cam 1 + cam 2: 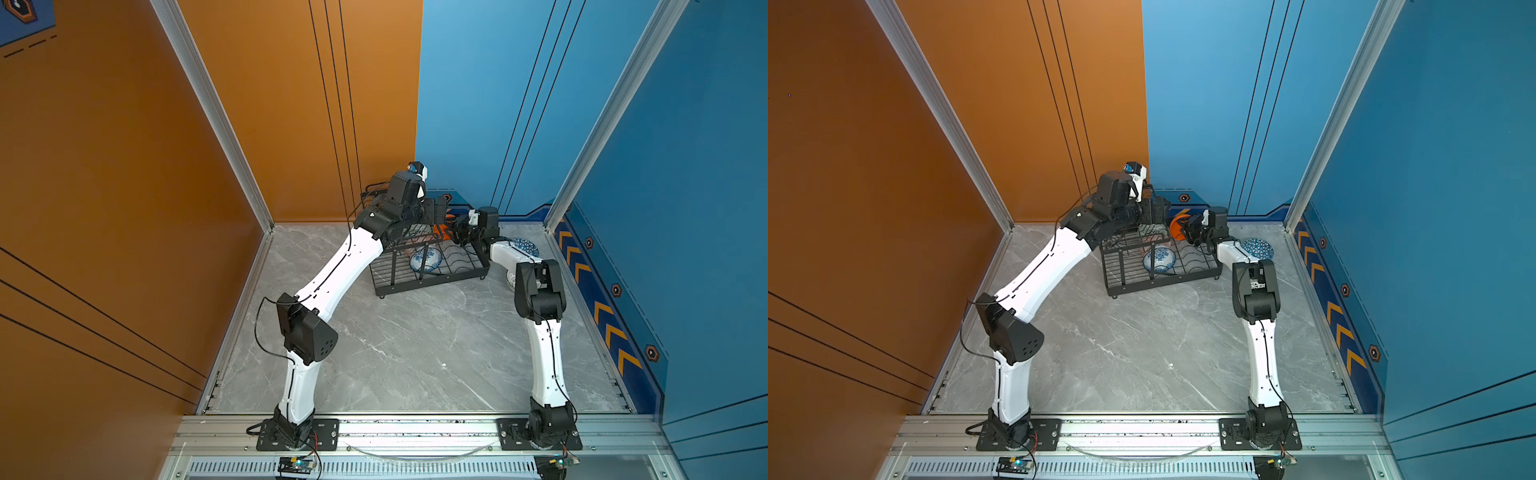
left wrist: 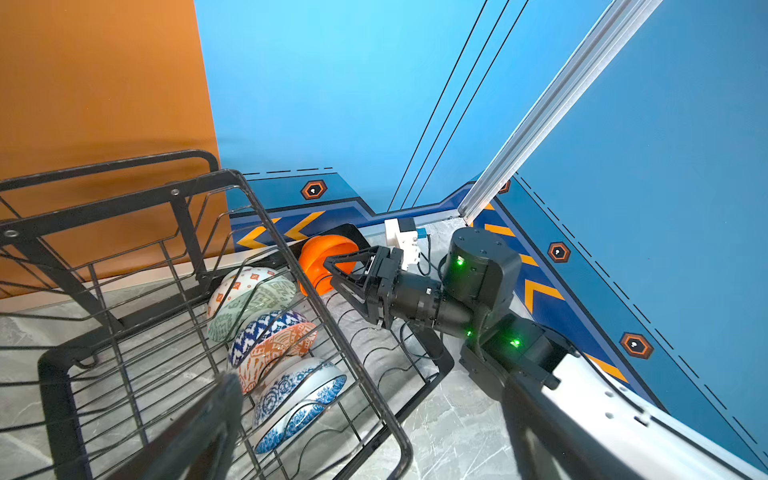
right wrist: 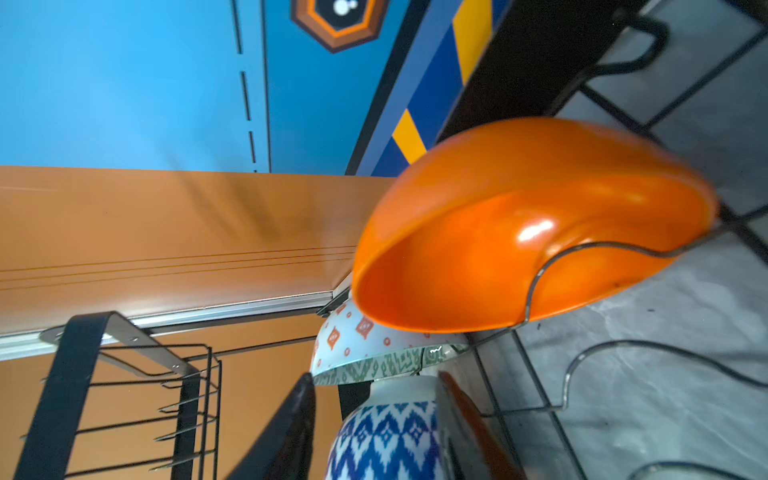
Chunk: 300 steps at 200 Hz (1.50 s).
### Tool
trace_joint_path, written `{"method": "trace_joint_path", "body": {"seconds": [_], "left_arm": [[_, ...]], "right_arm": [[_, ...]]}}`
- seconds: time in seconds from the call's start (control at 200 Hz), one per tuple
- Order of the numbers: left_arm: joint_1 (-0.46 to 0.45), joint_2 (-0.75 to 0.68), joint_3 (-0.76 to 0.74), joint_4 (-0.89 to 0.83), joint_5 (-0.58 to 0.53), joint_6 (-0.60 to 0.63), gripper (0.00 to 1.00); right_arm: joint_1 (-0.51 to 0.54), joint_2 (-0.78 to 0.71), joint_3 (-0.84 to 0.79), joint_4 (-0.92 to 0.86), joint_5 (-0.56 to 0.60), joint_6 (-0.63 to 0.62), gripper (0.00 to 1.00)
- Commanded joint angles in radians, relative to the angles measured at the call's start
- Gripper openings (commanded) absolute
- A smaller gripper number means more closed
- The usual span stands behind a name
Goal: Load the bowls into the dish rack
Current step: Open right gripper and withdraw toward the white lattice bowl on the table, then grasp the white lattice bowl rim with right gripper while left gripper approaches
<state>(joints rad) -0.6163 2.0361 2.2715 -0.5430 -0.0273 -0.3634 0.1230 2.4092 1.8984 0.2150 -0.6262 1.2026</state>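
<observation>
The black wire dish rack (image 1: 428, 284) (image 1: 1163, 286) (image 2: 54, 395) stands at the back of the table. Several patterned bowls lean in a row in its lower tray, the blue-white floral bowl (image 2: 299, 395) (image 1: 426, 259) nearest. The plain orange bowl (image 2: 322, 257) (image 3: 519, 232) (image 1: 1177, 222) rests on edge to the right of that row's far end. My right gripper (image 2: 334, 274) (image 3: 376, 378) (image 1: 1188, 230) is open beside its rim, not gripping it. My left gripper (image 2: 370, 386) (image 1: 440, 210) hovers wide open and empty above the rack's upper tier.
A blue-white triangle bowl (image 1: 525, 247) (image 1: 1258, 248) and a white-black lattice bowl (image 1: 510, 279), partly behind the right arm, sit on the table right of the rack. Walls stand close behind and to the right of the rack.
</observation>
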Motion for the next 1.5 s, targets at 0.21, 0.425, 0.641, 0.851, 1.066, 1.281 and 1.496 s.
{"method": "trace_joint_path", "body": {"seconds": [0.21, 0.425, 0.641, 0.851, 1.066, 1.281, 1.496], "left_arm": [[-0.034, -0.032, 0.008, 0.002, -0.043, 0.086, 0.98], [-0.058, -0.049, -0.029, 0.002, -0.027, 0.093, 0.98], [-0.081, -0.038, -0.059, 0.005, -0.003, 0.093, 0.98], [-0.115, -0.057, -0.171, 0.006, -0.005, 0.090, 0.98], [-0.125, -0.034, -0.196, 0.012, -0.010, 0.066, 0.98], [-0.168, 0.000, -0.158, 0.017, -0.001, 0.118, 0.98], [-0.192, -0.008, -0.154, 0.015, -0.009, 0.162, 0.98]], "right_arm": [[-0.032, -0.190, -0.047, -0.143, 0.025, -0.069, 0.92], [-0.065, -0.312, -0.076, -0.377, 0.082, -0.182, 1.00], [-0.126, -0.489, -0.164, -0.741, 0.250, -0.382, 1.00], [-0.183, -0.657, -0.319, -0.921, 0.379, -0.491, 1.00], [-0.230, -0.767, -0.509, -0.936, 0.378, -0.529, 1.00], [-0.231, -0.761, -0.576, -0.935, 0.395, -0.597, 0.92], [-0.225, -0.692, -0.539, -0.936, 0.402, -0.651, 0.82]]}}
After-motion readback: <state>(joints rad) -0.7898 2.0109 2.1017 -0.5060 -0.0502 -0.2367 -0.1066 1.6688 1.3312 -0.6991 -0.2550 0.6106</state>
